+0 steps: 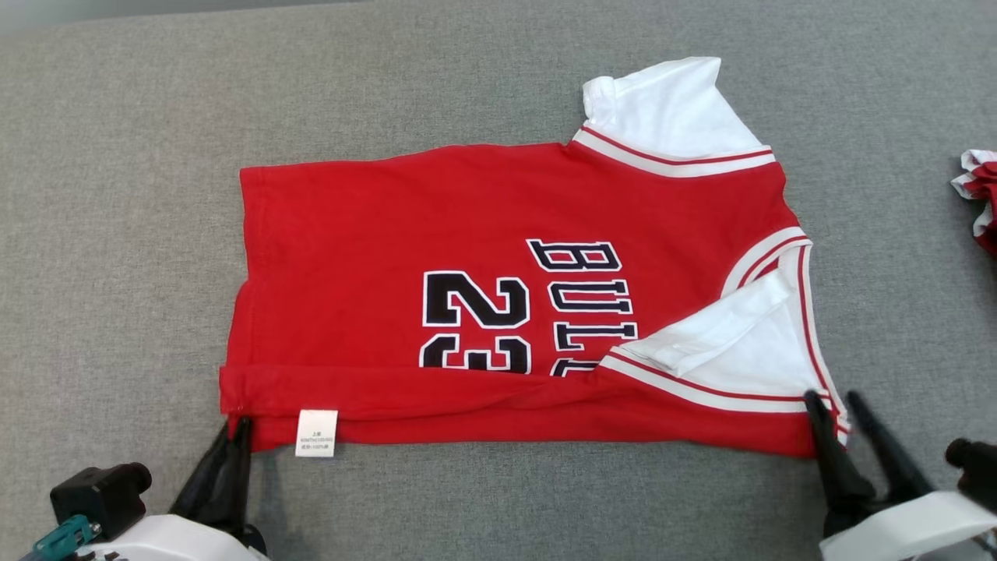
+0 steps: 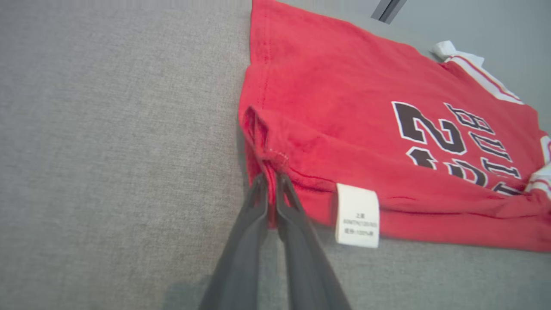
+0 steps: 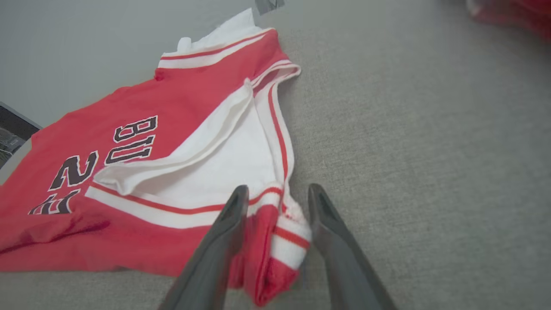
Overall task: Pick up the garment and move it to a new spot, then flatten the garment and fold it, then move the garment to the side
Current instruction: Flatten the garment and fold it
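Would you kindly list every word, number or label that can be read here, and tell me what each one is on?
"23": black digits edged in white on the red jersey; the 3 is half covered by the folded-over edge.
"BUL": black letters beside the digits; the rest of the word is hidden under the folded-over edge.
Small print on the white tag at the jersey's near edge: too small to read.

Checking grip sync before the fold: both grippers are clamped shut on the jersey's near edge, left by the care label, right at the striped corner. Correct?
Not quite. The left gripper is shut on the jersey by the care label, but the right gripper is open: in the right wrist view its fingers stand apart either side of the striped corner.
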